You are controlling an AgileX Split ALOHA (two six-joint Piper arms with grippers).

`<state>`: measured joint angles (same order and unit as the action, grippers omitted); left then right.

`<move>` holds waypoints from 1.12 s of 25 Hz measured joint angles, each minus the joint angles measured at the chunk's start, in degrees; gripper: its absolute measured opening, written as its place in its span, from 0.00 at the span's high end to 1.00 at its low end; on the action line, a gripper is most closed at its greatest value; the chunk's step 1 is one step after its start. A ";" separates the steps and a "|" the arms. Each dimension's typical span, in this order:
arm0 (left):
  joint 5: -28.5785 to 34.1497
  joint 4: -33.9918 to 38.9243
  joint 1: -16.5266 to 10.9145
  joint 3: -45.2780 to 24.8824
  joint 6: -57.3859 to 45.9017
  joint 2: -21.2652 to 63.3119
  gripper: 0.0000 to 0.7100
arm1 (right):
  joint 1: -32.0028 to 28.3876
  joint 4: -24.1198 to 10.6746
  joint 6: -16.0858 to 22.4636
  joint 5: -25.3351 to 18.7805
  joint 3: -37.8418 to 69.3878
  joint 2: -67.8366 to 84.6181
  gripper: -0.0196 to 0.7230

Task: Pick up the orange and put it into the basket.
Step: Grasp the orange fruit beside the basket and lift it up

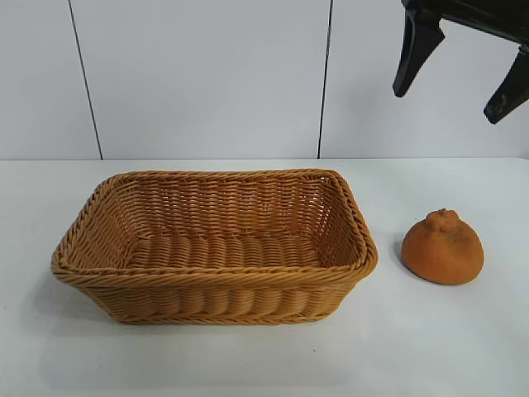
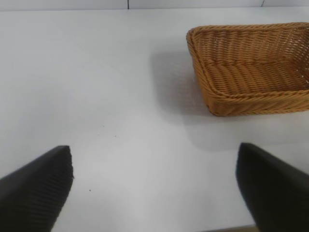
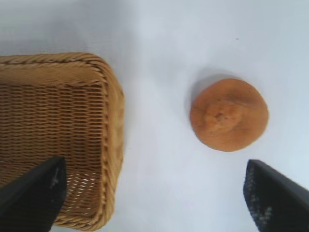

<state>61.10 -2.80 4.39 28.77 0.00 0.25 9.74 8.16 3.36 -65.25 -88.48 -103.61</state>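
Observation:
The orange [image 1: 442,248] is a dull-orange dome with a knobbly bump on top. It sits on the white table just right of the basket [image 1: 213,277], a large golden-tan wicker basket with nothing in it. My right gripper [image 1: 455,87] hangs open and empty high above the orange, at the top right of the exterior view. In the right wrist view the orange [image 3: 229,114] and the basket's end [image 3: 113,140] lie below the open gripper [image 3: 154,186]. My left gripper [image 2: 154,186] is open and empty over bare table, apart from the basket [image 2: 251,99]; it is outside the exterior view.
A white panelled wall [image 1: 207,78] stands behind the table. The white tabletop [image 1: 248,364] runs around the basket on all sides. The table's edge [image 2: 227,228] shows close under my left gripper.

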 joint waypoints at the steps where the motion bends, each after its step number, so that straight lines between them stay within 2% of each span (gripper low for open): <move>1: 0.00 0.00 0.00 0.00 0.00 0.00 0.09 | -0.16 -0.29 0.00 -0.66 -1.32 -1.83 0.05; 7: 0.00 0.00 0.00 0.00 0.00 0.00 0.09 | -2.74 -0.37 0.05 -2.65 -6.70 -11.12 0.05; 19: 0.00 0.00 0.00 0.00 0.00 0.00 0.09 | -3.17 -0.90 0.05 -4.37 -6.98 -23.32 0.05; 24: 0.00 0.00 0.00 0.00 0.00 0.00 0.09 | -3.17 -4.53 0.92 -4.57 -6.30 -26.12 0.06; 26: 0.00 0.00 0.00 0.00 0.00 0.00 0.09 | -3.17 -6.36 1.53 -4.57 -6.26 -26.47 0.14; 28: 0.00 0.00 0.00 0.00 0.00 0.00 0.09 | -3.17 -7.00 1.76 -4.57 -6.26 -26.47 0.35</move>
<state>61.10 -2.80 4.39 28.77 0.00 0.25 6.58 1.17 5.12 -69.82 -94.74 -130.08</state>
